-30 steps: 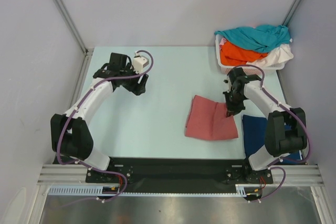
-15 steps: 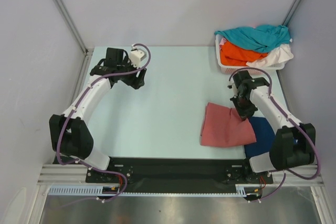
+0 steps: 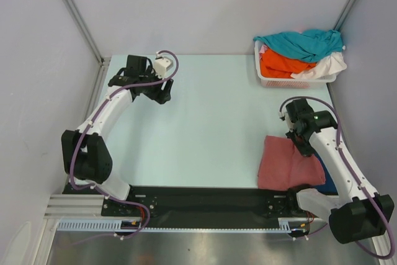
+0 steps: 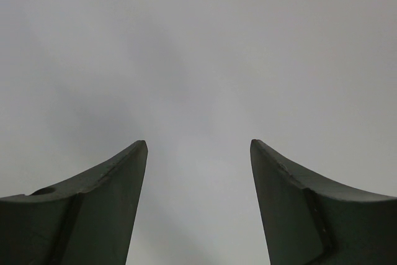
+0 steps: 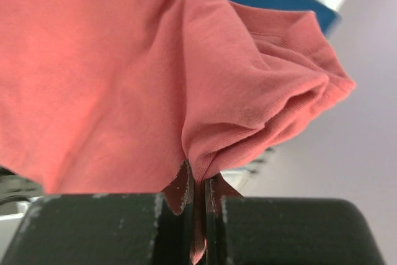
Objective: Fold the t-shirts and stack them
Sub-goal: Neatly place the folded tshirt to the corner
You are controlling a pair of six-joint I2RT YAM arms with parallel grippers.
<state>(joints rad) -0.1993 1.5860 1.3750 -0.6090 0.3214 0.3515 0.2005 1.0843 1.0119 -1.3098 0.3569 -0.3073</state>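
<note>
Salmon-red t-shirt (image 3: 287,164) partly over navy t-shirt (image 3: 325,183)

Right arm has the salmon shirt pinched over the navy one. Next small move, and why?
Probably carry the cloth further right over the navy shirt before opening the right gripper. Its jaws are shut on a bunched fold of the salmon shirt, which lies over only about the left half of the navy shirt; a blue strip shows at its right edge, so the stack is not yet placed.

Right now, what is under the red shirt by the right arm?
A navy blue shirt: only part of its right half peeks out from under the red shirt. The rest is covered, so its folding cannot be seen.
</note>
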